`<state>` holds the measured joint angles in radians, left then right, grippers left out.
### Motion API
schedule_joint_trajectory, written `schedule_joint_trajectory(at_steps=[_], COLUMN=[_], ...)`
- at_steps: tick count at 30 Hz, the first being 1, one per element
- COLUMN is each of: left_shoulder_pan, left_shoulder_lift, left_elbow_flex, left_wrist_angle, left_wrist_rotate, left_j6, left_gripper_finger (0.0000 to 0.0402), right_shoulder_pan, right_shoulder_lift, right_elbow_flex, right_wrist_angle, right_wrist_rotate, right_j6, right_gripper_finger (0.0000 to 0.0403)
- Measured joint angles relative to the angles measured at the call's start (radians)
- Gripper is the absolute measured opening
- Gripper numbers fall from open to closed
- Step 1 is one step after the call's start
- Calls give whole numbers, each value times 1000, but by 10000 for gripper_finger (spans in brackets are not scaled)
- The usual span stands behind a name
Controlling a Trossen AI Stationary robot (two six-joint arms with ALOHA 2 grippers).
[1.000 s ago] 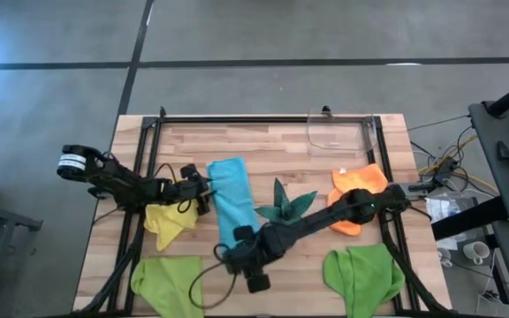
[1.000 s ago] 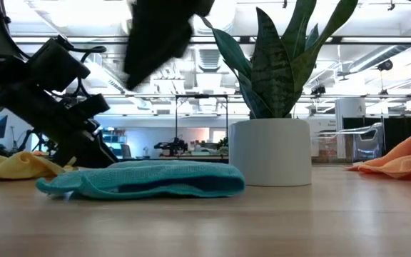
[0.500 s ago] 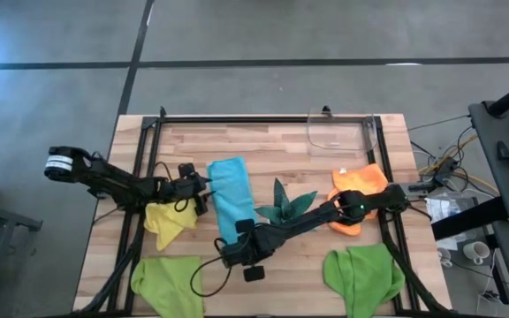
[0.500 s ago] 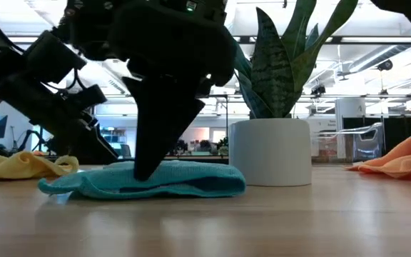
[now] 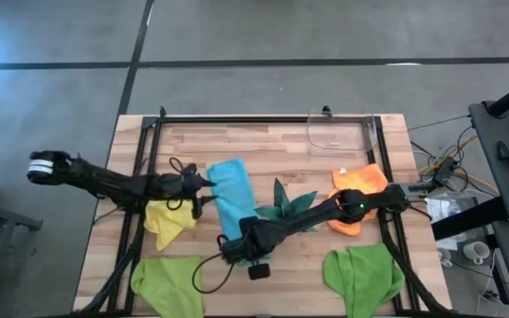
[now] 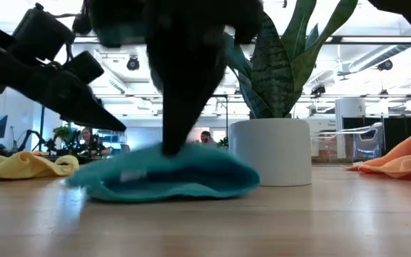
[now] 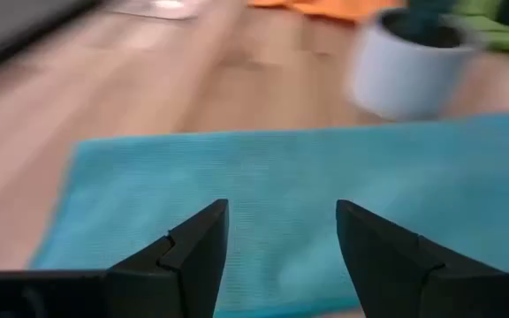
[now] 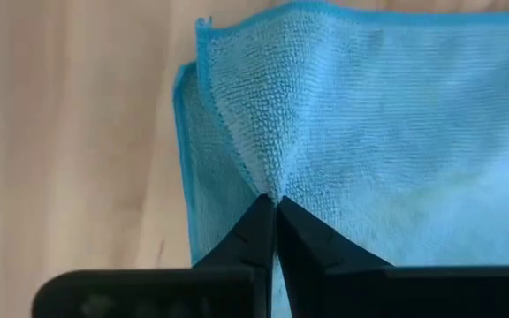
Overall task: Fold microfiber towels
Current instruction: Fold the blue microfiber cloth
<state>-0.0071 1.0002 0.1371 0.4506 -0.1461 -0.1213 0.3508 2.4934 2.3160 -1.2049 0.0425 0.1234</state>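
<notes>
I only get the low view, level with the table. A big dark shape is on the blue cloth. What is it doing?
Observer: That is the right tool, shut on the blue cloth, pinching its near edge into a ridge.
Operator: And the dark thing on my left?
Observer: The left tool, open, hovering at the cloth's far end.
Operator: Any other cloths besides the yellow and orange ones?
Observer: Two lime green cloths at the table's front corners.

left hand (image 7: 281,243): fingers apart, arm stretched low | right hand (image 8: 275,221): fingers pinched together, wrist angled down
</notes>
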Motion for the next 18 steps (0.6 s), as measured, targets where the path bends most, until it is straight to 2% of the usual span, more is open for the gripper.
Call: schedule_joint_trajectory(at_steps=[2, 4, 8, 11, 18], left_shoulder_pan=[0, -1, -1, -1, -1], left_shoulder_lift=[-11, -19, -4, 32, 163], left_elbow_flex=[0, 0, 0, -1, 10], left_wrist_angle=[2, 3, 2, 16, 127], left_wrist_rotate=[89, 131, 73, 38, 20], left_j6=[-1, -7, -44, -57, -79], left_gripper_finger=[196, 196, 196, 196, 196], right_shoulder_pan=[0, -1, -2, 1, 7], right_shoulder_lift=[-4, -4, 8, 35, 39], right_elbow_flex=[19, 20, 1, -17, -27], right_wrist_angle=[-35, -39, -23, -18, -40], right_wrist_rotate=[-22, -47, -135, -155, -178], right_j6=[-5, -14, -49, -50, -13], right_gripper_finger=[9, 9, 9, 17, 94])
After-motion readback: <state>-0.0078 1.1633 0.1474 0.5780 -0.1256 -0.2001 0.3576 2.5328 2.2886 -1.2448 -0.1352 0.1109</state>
